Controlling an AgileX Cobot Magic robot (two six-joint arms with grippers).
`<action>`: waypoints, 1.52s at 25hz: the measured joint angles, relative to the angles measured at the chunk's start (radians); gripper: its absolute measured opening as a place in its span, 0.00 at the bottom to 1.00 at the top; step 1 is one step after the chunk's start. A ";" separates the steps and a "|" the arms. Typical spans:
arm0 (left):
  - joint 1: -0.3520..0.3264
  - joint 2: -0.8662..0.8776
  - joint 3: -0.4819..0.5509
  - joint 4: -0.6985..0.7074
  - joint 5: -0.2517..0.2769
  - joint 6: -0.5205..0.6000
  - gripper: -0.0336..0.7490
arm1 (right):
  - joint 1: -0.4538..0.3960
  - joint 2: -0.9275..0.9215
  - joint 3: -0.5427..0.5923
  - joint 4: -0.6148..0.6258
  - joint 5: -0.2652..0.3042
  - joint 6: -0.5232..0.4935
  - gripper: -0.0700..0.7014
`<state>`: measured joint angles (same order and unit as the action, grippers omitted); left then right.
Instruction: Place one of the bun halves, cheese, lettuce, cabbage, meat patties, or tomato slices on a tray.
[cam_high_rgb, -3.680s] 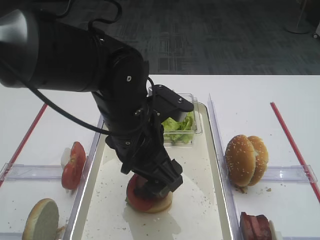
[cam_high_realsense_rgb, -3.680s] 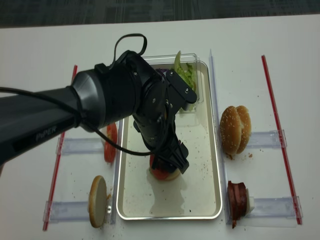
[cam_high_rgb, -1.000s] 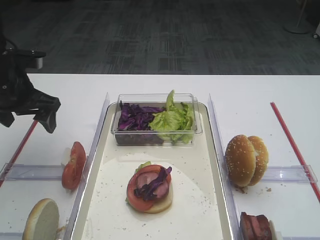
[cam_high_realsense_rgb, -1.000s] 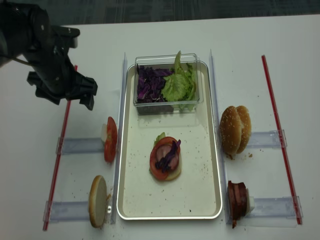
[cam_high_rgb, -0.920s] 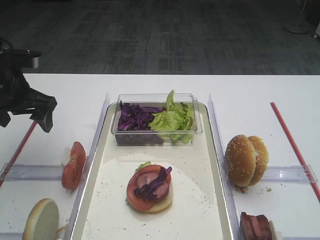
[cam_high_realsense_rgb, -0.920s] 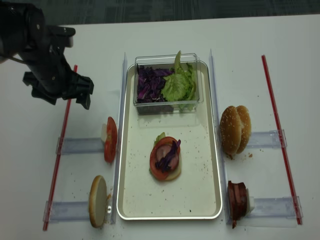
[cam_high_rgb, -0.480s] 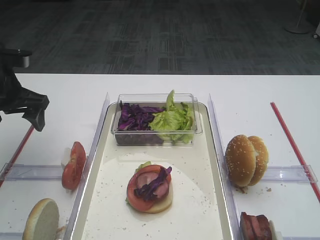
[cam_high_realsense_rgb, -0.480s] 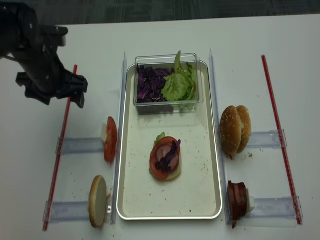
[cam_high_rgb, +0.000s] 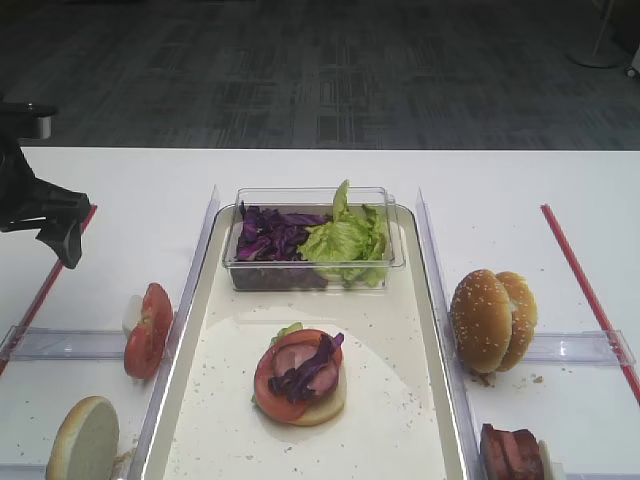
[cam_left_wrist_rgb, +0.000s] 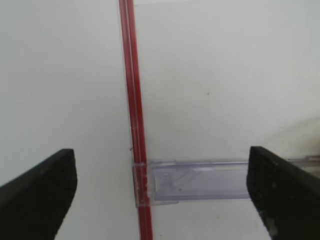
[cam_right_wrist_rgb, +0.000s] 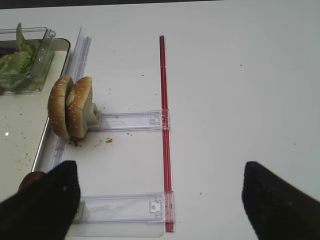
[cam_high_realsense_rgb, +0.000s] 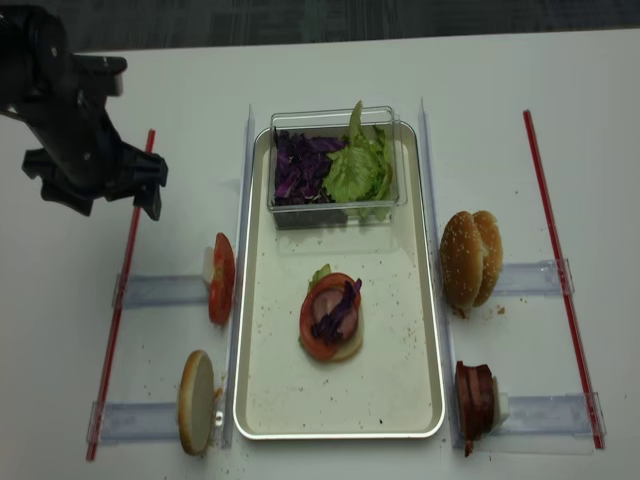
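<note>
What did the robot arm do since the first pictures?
The left gripper let go of the purple cabbage on the burger stack and drew back left, off the tray, open and holding nothing. The buns, tomato slices and salad tub stayed put.

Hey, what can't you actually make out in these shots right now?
- Meat patties: cut off by the bottom edge, first high view.
- Lower bun in the stack: mostly hidden under tomato.
- Right gripper: only dark finger edges show, right wrist view.
- Tub bottom: buried under cabbage and lettuce.

Purple cabbage (cam_high_realsense_rgb: 297, 168), green lettuce (cam_high_realsense_rgb: 358, 170), cream speckled tray (cam_high_realsense_rgb: 400, 330), red tomato slices (cam_high_realsense_rgb: 221, 279)
</note>
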<state>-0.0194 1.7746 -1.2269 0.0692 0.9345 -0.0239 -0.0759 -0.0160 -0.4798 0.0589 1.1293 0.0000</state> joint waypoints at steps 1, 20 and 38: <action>0.000 0.000 0.000 0.000 0.011 0.000 0.85 | 0.000 0.000 0.000 0.000 0.000 0.000 0.96; 0.001 -0.401 0.576 0.002 -0.124 -0.053 0.85 | 0.000 0.000 0.000 0.000 0.000 0.000 0.96; 0.001 -1.230 0.734 0.003 0.044 -0.079 0.85 | 0.000 0.000 0.000 0.000 0.000 0.000 0.96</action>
<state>-0.0186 0.5446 -0.4926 0.0727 0.9783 -0.1029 -0.0759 -0.0160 -0.4798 0.0589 1.1293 0.0000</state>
